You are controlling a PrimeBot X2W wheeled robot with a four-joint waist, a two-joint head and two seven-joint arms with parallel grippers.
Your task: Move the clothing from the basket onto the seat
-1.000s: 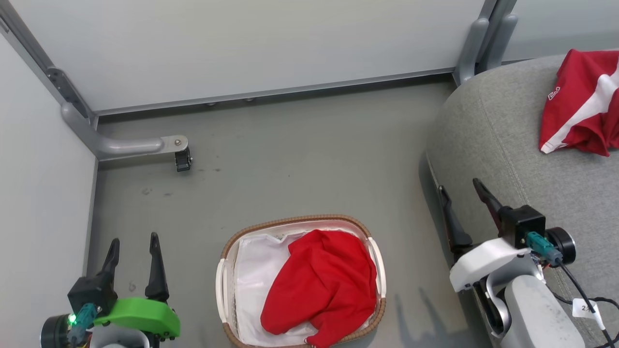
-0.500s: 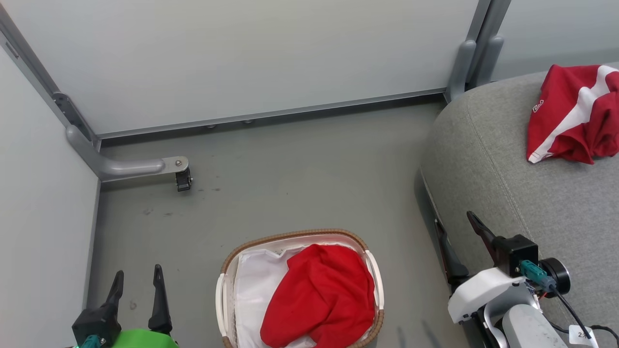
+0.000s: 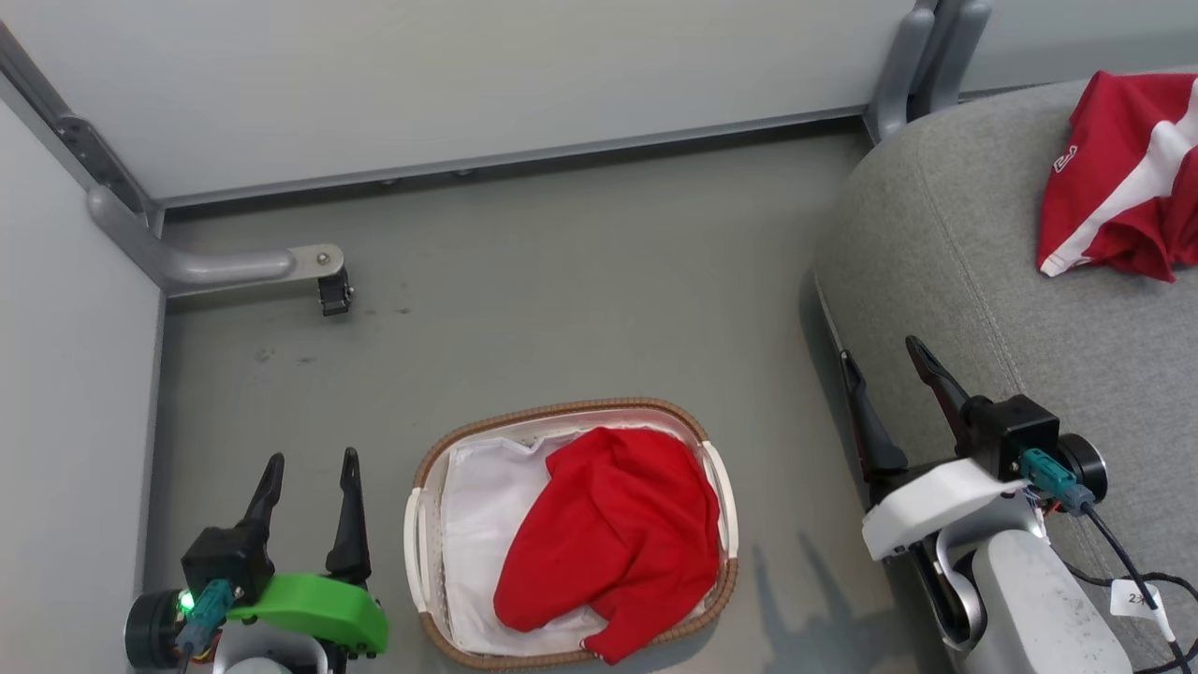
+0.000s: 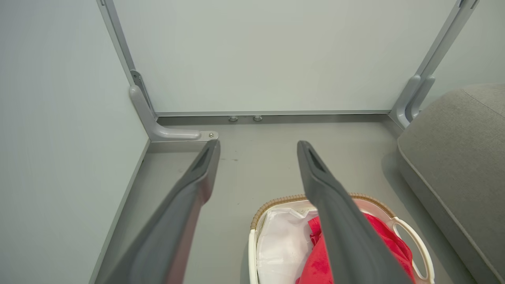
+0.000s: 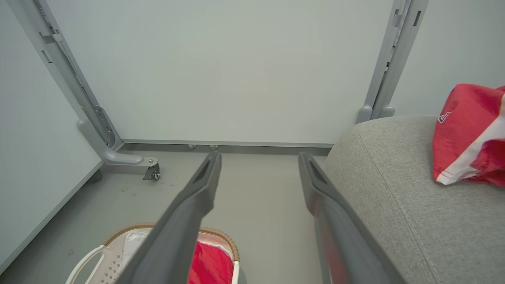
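L hand [image 3: 312,457] & R hand [image 3: 879,348] seen spread open, empty; red garment [image 3: 608,534] heaped in basket [image 3: 562,412] on floor [image 3: 562,281], red/white garment [image 3: 1114,178] already laid on seat [image 3: 945,262]; heap prob. best pinched at its crest, white liner [image 3: 477,505] left behind.

Soft matt red clothing [image 3: 608,534], perforated white plastic basket [image 3: 413,543], grey woven-cloth seat [image 3: 945,253].

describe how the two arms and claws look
The left claw and right claw each have two long, dark, tapering fingers on a black block. The left has a bright green cover, a teal plug and a lit green light. The right has a white cover above a pale grey forearm; its own teal plug feeds a black cable bearing a white tag.
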